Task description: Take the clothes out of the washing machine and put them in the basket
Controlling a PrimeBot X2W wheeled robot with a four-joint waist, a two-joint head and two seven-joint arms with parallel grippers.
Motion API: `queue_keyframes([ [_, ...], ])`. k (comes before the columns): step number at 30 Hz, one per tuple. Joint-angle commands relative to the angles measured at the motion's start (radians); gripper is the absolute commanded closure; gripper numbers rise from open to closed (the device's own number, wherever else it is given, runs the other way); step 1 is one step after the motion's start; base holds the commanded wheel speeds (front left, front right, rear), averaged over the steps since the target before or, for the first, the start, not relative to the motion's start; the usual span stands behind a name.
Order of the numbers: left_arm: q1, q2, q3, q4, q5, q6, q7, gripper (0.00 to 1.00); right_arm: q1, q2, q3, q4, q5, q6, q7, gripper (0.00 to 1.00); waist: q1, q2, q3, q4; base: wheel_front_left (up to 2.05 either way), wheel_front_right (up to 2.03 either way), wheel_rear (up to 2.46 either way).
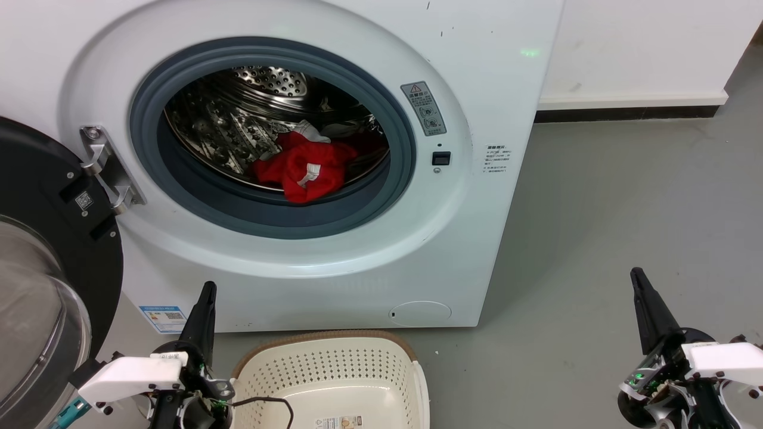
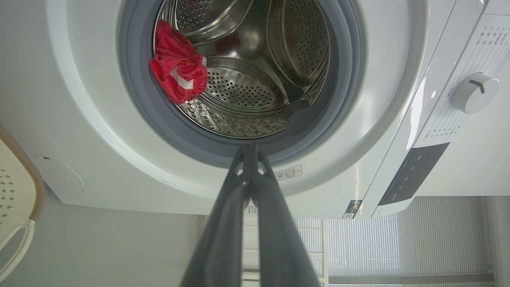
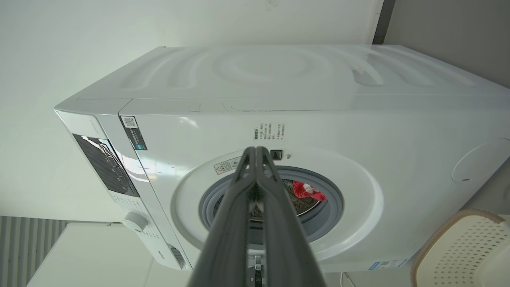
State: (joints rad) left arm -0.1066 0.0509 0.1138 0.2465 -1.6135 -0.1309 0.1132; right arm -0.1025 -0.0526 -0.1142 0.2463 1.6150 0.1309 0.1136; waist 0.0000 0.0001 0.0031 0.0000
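Clothes [image 1: 301, 167], bright red, heaped inside white washing machine [image 1: 477, 89], cream basket [image 1: 328, 366] on grey floor [image 1: 596, 208] just before it, white wall [image 1: 644, 47] behind, left claw [image 1: 207, 291] and right claw [image 1: 636, 274] pinched together, holding nothing.

You face a white wall [image 1: 644, 42]. A dark baseboard [image 1: 626, 113] runs along the wall's foot, and a grey floor [image 1: 596, 226] spreads from the wall toward you.

washing machine [image 1: 477, 238]: 1 | basket [image 1: 325, 363]: 1 | clothes [image 1: 304, 167]: 1 red bundle | left gripper [image 1: 208, 289]: 1 | right gripper [image 1: 637, 275]: 1
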Motion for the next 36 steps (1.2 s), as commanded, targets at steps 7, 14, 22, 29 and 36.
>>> queue_keyframes([
  [7, -0.005, -0.002, 0.002, -0.001, 0.001, -0.002, 0.003, 1.0, -0.014, 0.004, 0.001, 0.002, -0.005, 0.0, -0.001, 1.0, 0.0, -0.0001, 0.0, 0.0, 0.0, 0.0, 0.0],
  [14, 0.001, 0.0, -0.002, 0.004, 0.0, 0.0, -0.001, 0.0, 0.002, 0.0, 0.001, 0.003, 0.0, 0.0, -0.001, 0.0, 0.0, -0.0001, 0.0, 0.0, 0.0, 0.0, 0.0],
  [22, 0.003, 0.0, -0.046, -0.011, 0.023, 0.0, -0.048, 0.0, 0.031, 0.001, 0.033, -0.036, -0.028, 0.0, -0.048, 0.0, 0.0, -0.0001, 0.0, 0.001, 0.0, 0.0, 0.0],
  [29, 0.001, 0.0, -0.051, -0.045, 0.076, 0.0, -0.081, 0.0, 0.048, 0.001, 0.045, -0.071, -0.105, 0.0, -0.081, 0.0, 0.0, -0.0001, 0.0, 0.004, 0.0, 0.0, 0.0],
  [36, 0.0, 0.0, -0.055, -0.084, 0.186, 0.0, -0.111, 0.0, 0.061, 0.001, 0.052, -0.108, -0.259, 0.0, -0.111, 0.0, 0.0, -0.0001, 0.0, 0.007, 0.0, 0.0, 0.0],
])
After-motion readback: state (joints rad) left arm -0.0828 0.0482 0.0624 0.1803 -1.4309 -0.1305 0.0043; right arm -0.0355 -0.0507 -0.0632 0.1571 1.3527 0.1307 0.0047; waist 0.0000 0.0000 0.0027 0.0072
